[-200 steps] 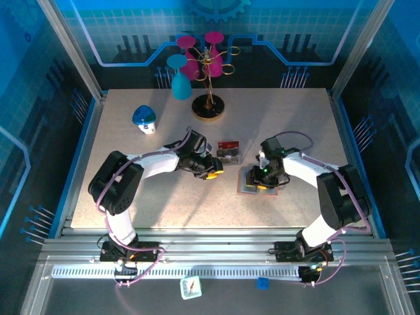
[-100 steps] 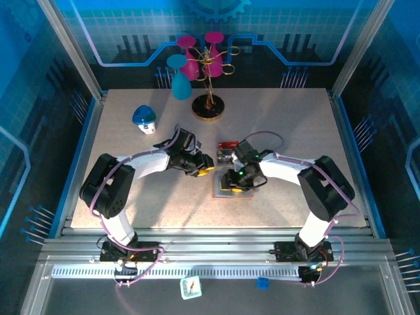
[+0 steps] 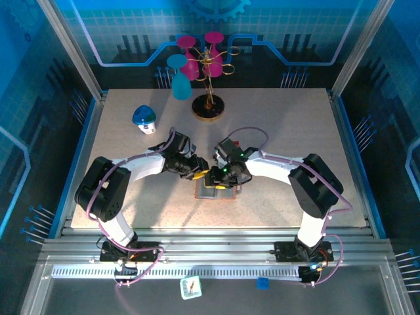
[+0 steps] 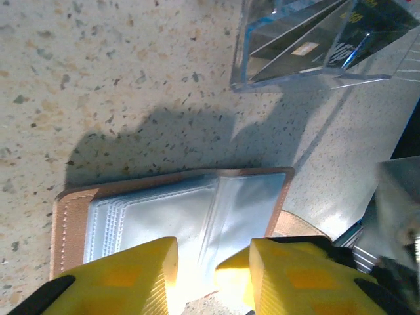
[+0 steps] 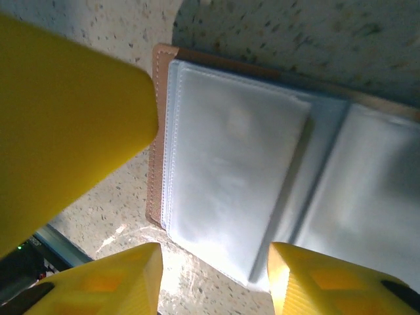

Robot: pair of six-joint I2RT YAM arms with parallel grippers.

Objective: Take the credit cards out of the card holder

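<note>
The card holder (image 3: 213,191) lies open and flat on the table, with a salmon-brown rim and pale grey-blue pocket panels (image 4: 170,213). My left gripper (image 3: 199,174) hovers over its left end, yellow jaws apart above the holder's back edge, nothing clamped between them. My right gripper (image 3: 220,178) is at the holder's back edge, open. One of its fingers (image 5: 98,285) is on bare table beside a corner, the other by the fold, with a blank panel (image 5: 230,170) between. Dark credit cards (image 4: 295,51) stand inside a clear plastic box (image 4: 262,75) just beyond the holder.
A blue-and-white cup (image 3: 144,119) sits at the back left. A stand with magenta and teal glasses (image 3: 200,62) rises on a dark round base (image 3: 209,109) at the back centre. A blue rail (image 3: 77,164) borders the table on the left.
The card holder has slid left from the right-centre to the middle of the table together with my right gripper. My left gripper has shifted slightly left and nearer, and now meets the holder.
</note>
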